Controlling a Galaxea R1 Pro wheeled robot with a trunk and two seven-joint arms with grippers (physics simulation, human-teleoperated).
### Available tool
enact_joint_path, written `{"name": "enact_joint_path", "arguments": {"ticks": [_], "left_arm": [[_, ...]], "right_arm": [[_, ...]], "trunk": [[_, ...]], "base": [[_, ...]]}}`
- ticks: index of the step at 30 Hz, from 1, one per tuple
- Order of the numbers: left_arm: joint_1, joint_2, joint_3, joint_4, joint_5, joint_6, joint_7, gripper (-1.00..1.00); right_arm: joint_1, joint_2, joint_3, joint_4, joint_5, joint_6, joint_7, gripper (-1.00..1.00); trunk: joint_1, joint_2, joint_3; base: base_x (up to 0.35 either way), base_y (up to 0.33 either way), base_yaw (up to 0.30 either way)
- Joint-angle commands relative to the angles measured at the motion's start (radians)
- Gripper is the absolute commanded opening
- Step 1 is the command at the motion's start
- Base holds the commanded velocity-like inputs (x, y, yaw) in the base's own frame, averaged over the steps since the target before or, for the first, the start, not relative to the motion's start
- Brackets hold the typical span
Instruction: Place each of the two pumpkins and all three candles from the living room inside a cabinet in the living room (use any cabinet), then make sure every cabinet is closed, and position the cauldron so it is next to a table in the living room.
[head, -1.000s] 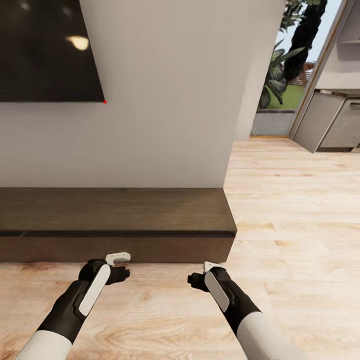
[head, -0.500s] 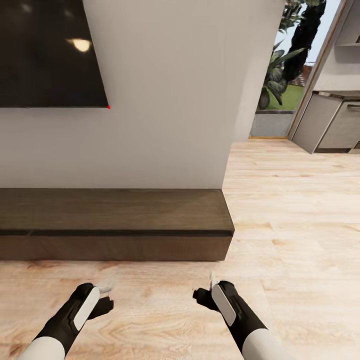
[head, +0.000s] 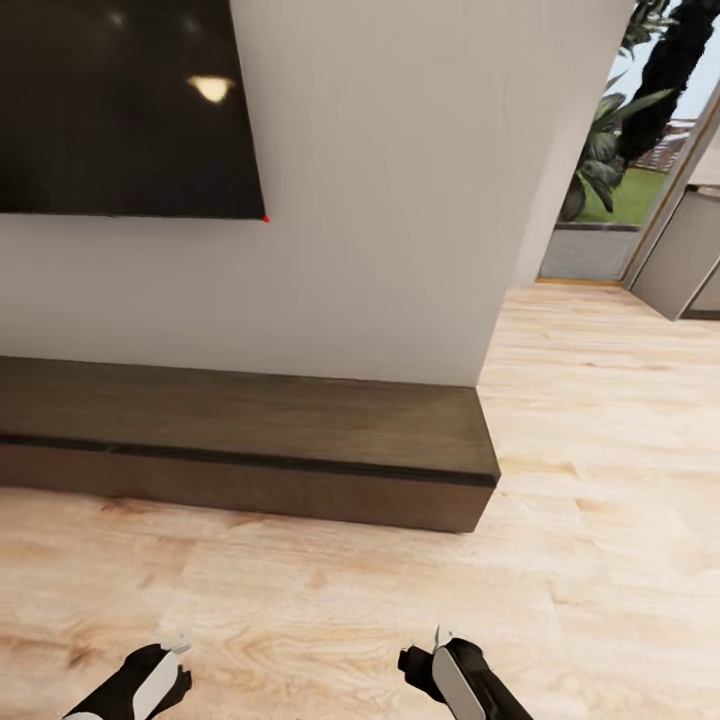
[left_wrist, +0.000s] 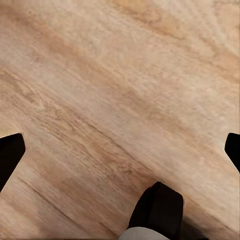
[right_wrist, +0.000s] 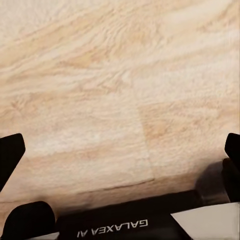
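Here the long low dark-brown wooden cabinet (head: 250, 440) stands shut against the white wall, under a black wall-mounted screen (head: 120, 100). The left pincer (left_wrist: 120, 155) and right pincer (right_wrist: 120, 150) both gape wide over pale plank floor (head: 350, 600), holding nothing. Judging by this, the robot should steer slowly, arms tucked low, well apart from the cabinet front while seeking pumpkins and candles.

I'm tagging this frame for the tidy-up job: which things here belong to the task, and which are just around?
Belongs to the task:
- cabinet, drawers shut
- left gripper, open
- right gripper, open

Just around:
- television
- wooden floor
- plants outside
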Motion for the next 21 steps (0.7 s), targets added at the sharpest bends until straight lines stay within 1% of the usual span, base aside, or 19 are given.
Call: {"name": "enact_joint_path", "arguments": {"ticks": [1, 5, 7, 9, 10, 11, 13, 15, 18, 21], "left_arm": [[0.000, -0.001, -0.001, 0.010, 0.000, -0.014, 0.000, 1.00], [0.002, 0.001, -0.001, 0.041, 0.000, -0.049, 0.000, 1.00], [0.002, 0.000, -0.002, 0.073, -0.001, -0.098, -0.001, 1.00], [0.003, 0.000, -0.002, 0.106, -0.001, -0.154, -0.002, 1.00], [0.003, 0.001, -0.002, 0.117, 0.000, -0.171, -0.009, 1.00], [0.003, 0.000, -0.002, 0.125, 0.000, -0.182, -0.025, 1.00], [0.003, 0.000, -0.003, 0.134, 0.000, -0.192, -0.085, 1.00], [0.003, -0.001, -0.003, 0.149, -0.009, -0.197, -0.152, 1.00], [0.003, -0.001, -0.003, 0.156, -0.030, -0.198, -0.182, 1.00], [0.003, -0.003, -0.003, 0.158, -0.038, -0.198, -0.190, 1.00]], "right_arm": [[0.000, 0.000, 0.001, 0.013, 0.000, -0.010, 0.001, 1.00], [0.001, 0.000, 0.003, 0.044, 0.002, -0.028, 0.002, 1.00], [0.001, 0.000, 0.006, 0.052, 0.002, -0.033, 0.004, 1.00], [0.001, 0.000, 0.023, 0.055, 0.002, -0.035, 0.004, 1.00], [0.001, 0.000, 0.043, 0.056, 0.002, -0.036, 0.004, 1.00], [0.001, -0.001, 0.065, 0.057, 0.002, -0.037, 0.004, 1.00], [0.001, -0.001, 0.102, 0.057, 0.001, -0.041, 0.005, 1.00], [0.001, -0.001, 0.122, 0.058, 0.001, -0.044, 0.006, 1.00], [0.001, -0.004, 0.129, 0.073, 0.000, -0.049, 0.007, 1.00], [0.001, -0.012, 0.133, 0.105, 0.001, -0.070, 0.008, 1.00]], "trunk": [[-0.004, 0.007, 0.002], [-0.019, 0.035, 0.012], [-0.027, 0.049, 0.016], [-0.035, 0.063, 0.021], [-0.038, 0.070, 0.023], [-0.042, 0.077, 0.026], [-0.050, 0.091, 0.030], [-0.058, 0.105, 0.035], [-0.069, 0.126, 0.042], [-0.081, 0.147, 0.049]], "base": [[0.000, 0.000, 0.256], [0.000, 0.000, 0.257], [0.000, 0.000, 0.258], [0.000, 0.000, 0.258], [0.000, 0.000, 0.258], [0.000, 0.000, 0.258], [0.000, 0.000, 0.258], [0.000, 0.000, 0.258], [0.000, 0.000, 0.258], [0.000, 0.000, 0.258]]}}
